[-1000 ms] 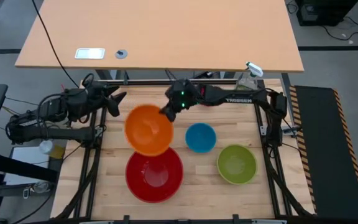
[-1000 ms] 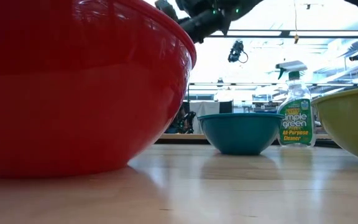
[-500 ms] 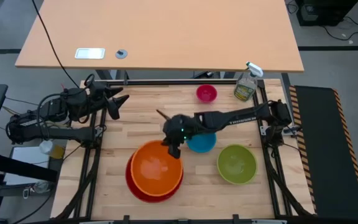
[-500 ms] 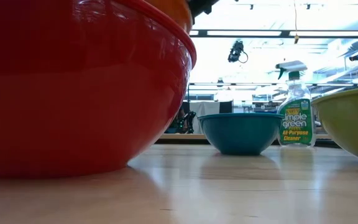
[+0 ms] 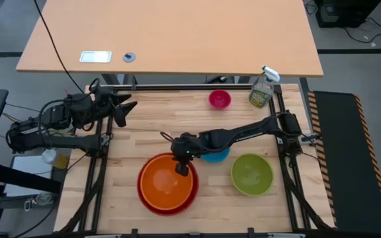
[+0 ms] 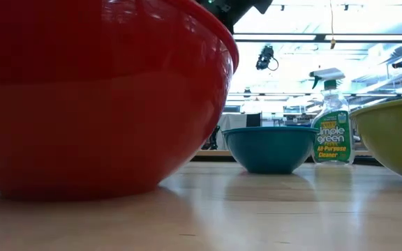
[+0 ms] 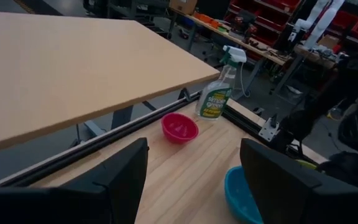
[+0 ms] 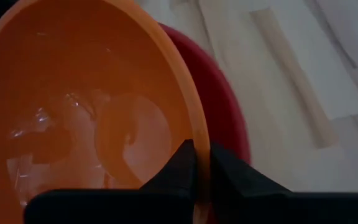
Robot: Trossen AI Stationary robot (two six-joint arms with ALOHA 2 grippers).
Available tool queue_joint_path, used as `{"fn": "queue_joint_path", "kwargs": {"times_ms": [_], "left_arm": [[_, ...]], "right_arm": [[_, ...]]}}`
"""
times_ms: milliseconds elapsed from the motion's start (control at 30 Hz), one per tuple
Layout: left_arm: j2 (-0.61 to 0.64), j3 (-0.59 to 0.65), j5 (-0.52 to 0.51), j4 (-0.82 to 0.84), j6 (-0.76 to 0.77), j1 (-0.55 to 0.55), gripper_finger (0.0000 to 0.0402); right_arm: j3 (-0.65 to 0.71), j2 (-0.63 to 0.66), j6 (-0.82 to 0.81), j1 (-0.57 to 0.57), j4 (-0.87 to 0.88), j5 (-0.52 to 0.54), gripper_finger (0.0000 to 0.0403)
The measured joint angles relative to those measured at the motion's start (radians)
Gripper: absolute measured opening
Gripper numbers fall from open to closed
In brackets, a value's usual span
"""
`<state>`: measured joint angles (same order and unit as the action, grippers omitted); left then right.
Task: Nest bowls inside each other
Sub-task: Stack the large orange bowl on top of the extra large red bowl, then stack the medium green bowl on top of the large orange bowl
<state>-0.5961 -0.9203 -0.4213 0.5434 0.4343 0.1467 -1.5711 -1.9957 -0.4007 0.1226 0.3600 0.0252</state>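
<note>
The orange bowl (image 5: 166,185) lies inside the red bowl (image 5: 145,198) near the table's front, and my right gripper (image 5: 182,165) is shut on its rim. To their right, resting on their bases, are the blue bowl (image 5: 215,156), partly under my right arm, and the green bowl (image 5: 251,174). The small pink bowl (image 5: 219,99) sits at the far edge. My left gripper (image 5: 122,108) hovers open at the far left, touching nothing. My right gripper pinches the orange bowl's rim (image 8: 199,149) on the bowl's far right side. One finger (image 8: 180,163) is inside the bowl and the other (image 8: 224,167) outside, over the red bowl's rim. The fingers slant down from the far right. The bowl sits mouth up within the red bowl.
A clear spray bottle (image 5: 262,92) stands at the far right corner, next to the pink bowl. Bare wood lies between the pink bowl and the nested bowls, and along the table's left side.
My right gripper has swung from the far side toward the near edge and down, still shut on the orange bowl. The bowl has gone from hanging tilted beyond the red bowl to lying inside it. The red bowl has shifted slightly to the right.
</note>
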Motion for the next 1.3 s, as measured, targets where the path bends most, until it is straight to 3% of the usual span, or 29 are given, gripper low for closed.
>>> {"fn": "queue_joint_path", "kwargs": {"times_ms": [200, 600, 933, 1133, 1300], "left_arm": [[0.001, 0.000, 0.000, -0.003, 0.000, 0.000, 0.0259], [0.001, 0.000, 0.001, -0.009, -0.001, 0.000, 0.0259], [0.001, 0.000, 0.000, -0.008, -0.001, 0.000, 0.0259], [0.001, 0.000, 0.000, 0.002, -0.001, 0.000, 0.0259], [-0.006, 0.000, 0.000, 0.008, -0.016, 0.000, 0.0259]], "right_arm": [[0.000, 0.000, -0.048, -0.023, 0.007, -0.026, 0.0055], [-0.030, 0.011, -0.080, -0.067, 0.059, -0.129, 0.0166], [-0.284, 0.015, -0.111, -0.120, 0.529, 0.024, 0.0169], [-0.272, 0.014, 0.025, -0.156, 0.916, -0.025, 0.0163], [-0.189, 0.079, 0.086, -0.194, 1.010, -0.075, 0.0149]]}}
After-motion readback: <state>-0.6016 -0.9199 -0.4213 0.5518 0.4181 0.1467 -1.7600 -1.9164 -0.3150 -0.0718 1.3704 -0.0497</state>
